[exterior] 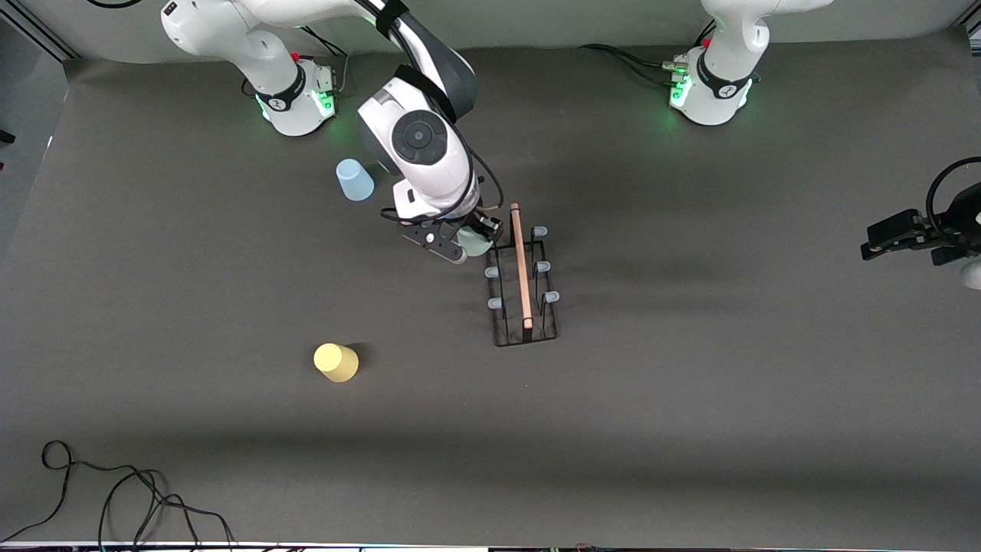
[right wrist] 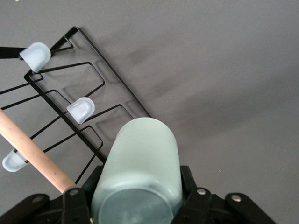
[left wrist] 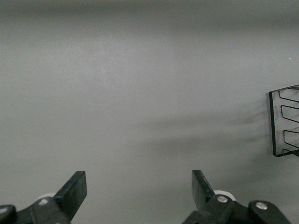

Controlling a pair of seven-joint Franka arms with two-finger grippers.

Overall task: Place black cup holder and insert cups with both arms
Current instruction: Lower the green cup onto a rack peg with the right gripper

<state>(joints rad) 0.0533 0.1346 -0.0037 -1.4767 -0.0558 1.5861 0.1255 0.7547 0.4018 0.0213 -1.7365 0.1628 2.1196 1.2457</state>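
The black cup holder (exterior: 523,285) stands mid-table with its wooden rod handle (exterior: 521,264) on top and pale-blue-tipped pegs at both sides. My right gripper (exterior: 474,239) is shut on the pale green cup (exterior: 477,244) and holds it over the holder's end nearest the robots' bases. In the right wrist view the green cup (right wrist: 140,172) sits between the fingers, beside the pegs (right wrist: 80,110) and wire base (right wrist: 100,70). The light blue cup (exterior: 355,180) and the yellow cup (exterior: 336,362) stand upside down on the table. My left gripper (left wrist: 139,186) is open and empty, waiting over the left arm's end of the table (exterior: 900,234).
A dark grey mat (exterior: 690,399) covers the table. Loose black cables (exterior: 115,498) lie at the edge nearest the front camera, toward the right arm's end. One corner of the holder shows in the left wrist view (left wrist: 285,121).
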